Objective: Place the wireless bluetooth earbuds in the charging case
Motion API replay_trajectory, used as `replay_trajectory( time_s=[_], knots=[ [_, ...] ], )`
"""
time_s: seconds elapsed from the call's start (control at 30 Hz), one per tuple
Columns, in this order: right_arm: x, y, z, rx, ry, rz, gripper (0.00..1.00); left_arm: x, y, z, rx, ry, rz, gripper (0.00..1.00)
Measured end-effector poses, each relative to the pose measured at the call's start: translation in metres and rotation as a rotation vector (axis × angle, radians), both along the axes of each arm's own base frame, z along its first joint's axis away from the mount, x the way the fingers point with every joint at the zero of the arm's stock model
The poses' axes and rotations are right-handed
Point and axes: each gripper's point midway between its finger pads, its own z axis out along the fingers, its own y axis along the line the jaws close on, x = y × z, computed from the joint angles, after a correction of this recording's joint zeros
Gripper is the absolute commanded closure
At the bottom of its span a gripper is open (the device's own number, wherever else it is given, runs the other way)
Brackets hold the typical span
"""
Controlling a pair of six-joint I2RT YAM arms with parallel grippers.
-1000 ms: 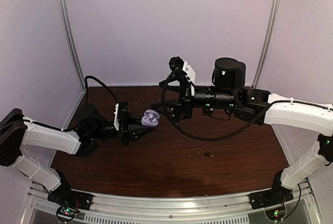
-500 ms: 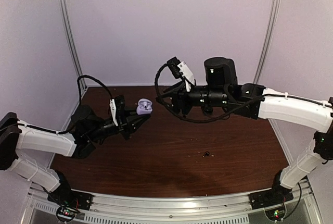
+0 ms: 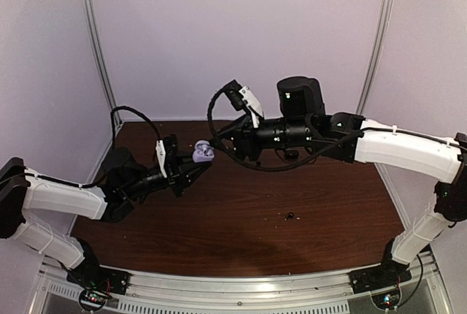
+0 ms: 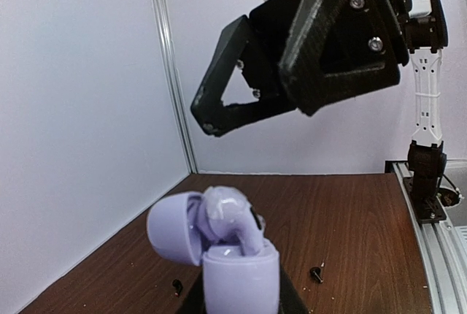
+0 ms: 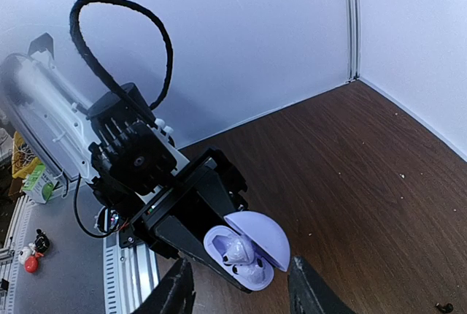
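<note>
Top: L pincer (image 3: pixel 194 163) clenched on open lilac charging case (image 3: pixel 202 152), held off the desk (image 3: pixel 241 204); R pincer (image 3: pixel 219 139), spread & empty, just beside it on its right. L wrist: pale earbud (image 4: pixel 232 215) stands near-upright in case, stem down, R pincer (image 4: pixel 255 109) above. R wrist: case (image 5: pixel 244 252) dead ahead btwn own fingers (image 5: pixel 175 292), so prob push down along stem axis.

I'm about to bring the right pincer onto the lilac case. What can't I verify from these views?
- Second socket of the charging case: left wrist view, hidden behind lilac earbud and lid; right wrist view, too small.
- Left pincer grip: left wrist view, cut off by the bottom edge.
- Right pincer fingers: right wrist view, mostly cut off by the bottom edge.
- Dark bit on the table: top view, too small to identify.
</note>
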Motion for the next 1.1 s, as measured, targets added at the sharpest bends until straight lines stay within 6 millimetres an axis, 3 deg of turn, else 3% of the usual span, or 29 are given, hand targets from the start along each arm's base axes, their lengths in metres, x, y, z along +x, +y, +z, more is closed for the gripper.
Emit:
replay_trajectory(
  time_s=[0.37, 1.1],
  knots=[
    [-0.004, 0.01, -0.02, -0.031, 0.037, 0.051, 0.58, -0.002, -0.001, 0.0, 0.003, -0.003, -0.01, 1.0],
    [-0.021, 0.024, -0.027, -0.052, 0.009, 0.153, 0.64, -0.006, -0.003, -0.003, 0.01, -0.002, -0.041, 1.0]
  ],
)
